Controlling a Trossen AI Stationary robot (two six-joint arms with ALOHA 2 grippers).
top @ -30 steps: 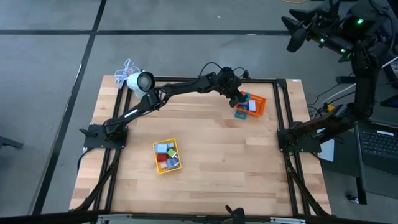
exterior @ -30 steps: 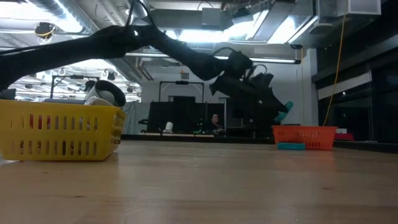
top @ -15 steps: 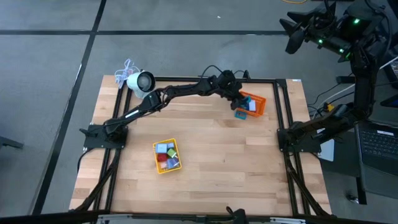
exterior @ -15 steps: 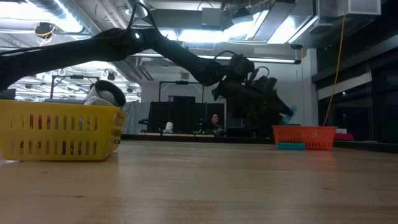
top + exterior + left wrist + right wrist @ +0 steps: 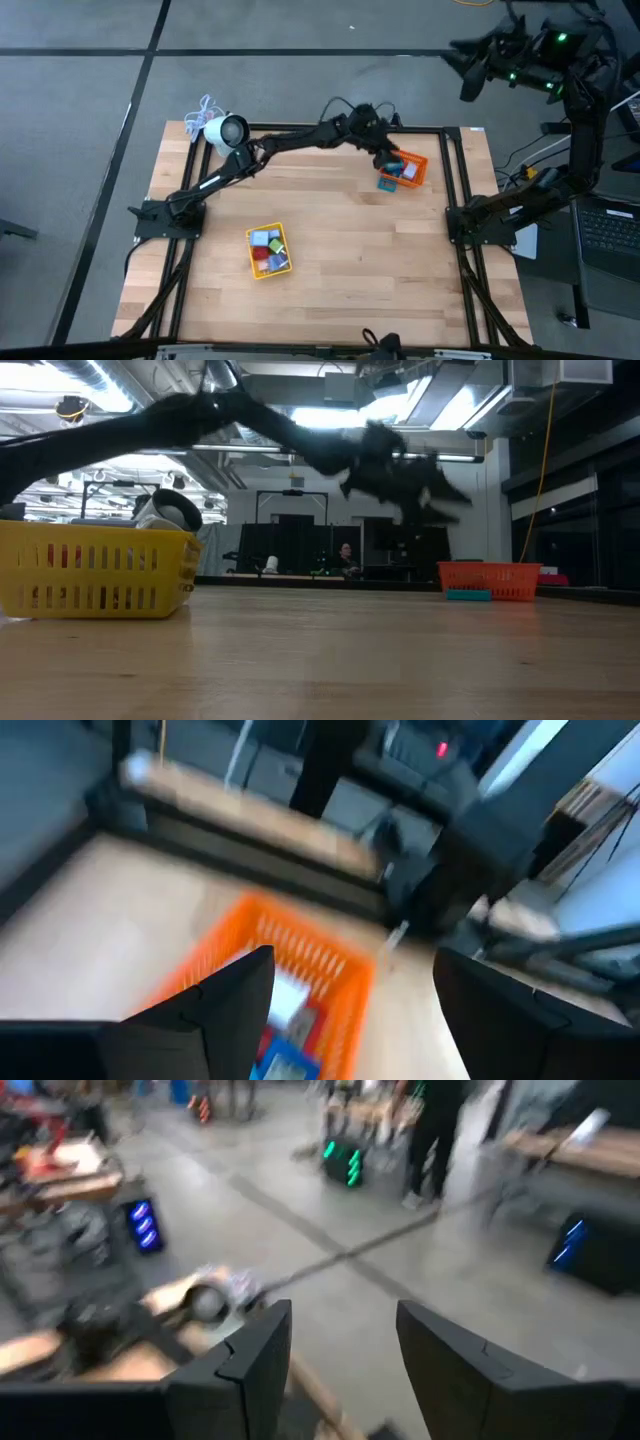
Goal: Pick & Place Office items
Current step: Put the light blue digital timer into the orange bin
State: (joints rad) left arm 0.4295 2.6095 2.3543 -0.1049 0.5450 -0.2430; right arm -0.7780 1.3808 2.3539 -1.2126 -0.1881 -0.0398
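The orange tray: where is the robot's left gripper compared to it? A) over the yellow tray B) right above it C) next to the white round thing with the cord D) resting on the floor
B: in the high view the left gripper hangs over the orange tray, and its wrist view looks down into that tray between open fingers.

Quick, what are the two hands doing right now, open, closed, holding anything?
Left hand: open, empty, over the orange tray.
Right hand: open, empty, raised off beyond the table.
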